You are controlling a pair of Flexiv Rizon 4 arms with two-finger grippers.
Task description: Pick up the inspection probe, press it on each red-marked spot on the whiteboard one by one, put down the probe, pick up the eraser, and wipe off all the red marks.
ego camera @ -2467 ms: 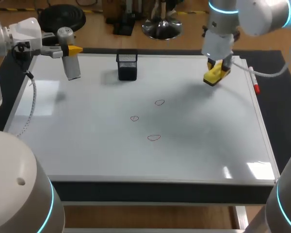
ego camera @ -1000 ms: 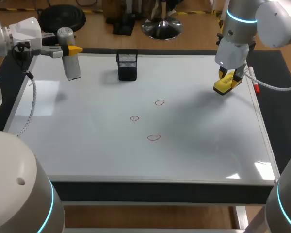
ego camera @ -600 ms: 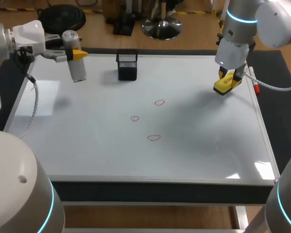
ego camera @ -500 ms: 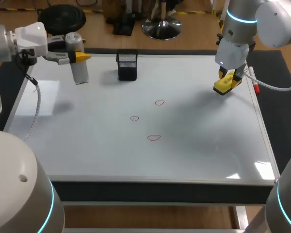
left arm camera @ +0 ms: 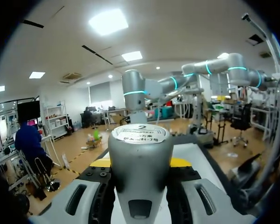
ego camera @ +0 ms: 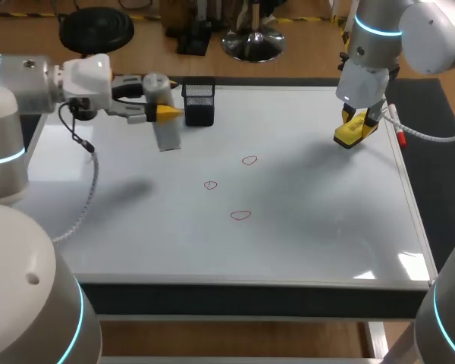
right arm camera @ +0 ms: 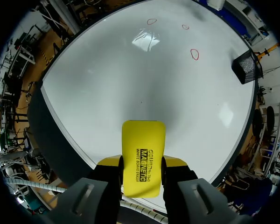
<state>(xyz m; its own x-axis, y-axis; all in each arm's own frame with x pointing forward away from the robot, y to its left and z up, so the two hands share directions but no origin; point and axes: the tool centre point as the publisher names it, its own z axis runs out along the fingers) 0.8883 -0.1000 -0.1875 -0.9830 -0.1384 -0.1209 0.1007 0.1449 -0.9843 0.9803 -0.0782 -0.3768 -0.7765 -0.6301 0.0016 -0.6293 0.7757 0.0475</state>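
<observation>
— Grey probe [ego camera: 167, 135], round cap, label on top: where is it?
— Clamped cap-up in the left gripper [ego camera: 161, 114], above the whiteboard's [ego camera: 311, 235] far left, just beside the mesh cup [ego camera: 199, 103].
— The right gripper [ego camera: 354, 121]?
— It grips the yellow eraser [ego camera: 352, 133] at the far right. Three red rings [ego camera: 241, 215] lie mid-board.

The probe [ego camera: 167, 135] is showing silver-grey, the eraser [right arm camera: 143, 158] yellow with black lettering, the whiteboard [ego camera: 311, 227] white with red outline marks [ego camera: 241, 215], the mesh cup [ego camera: 199, 105] black.
</observation>
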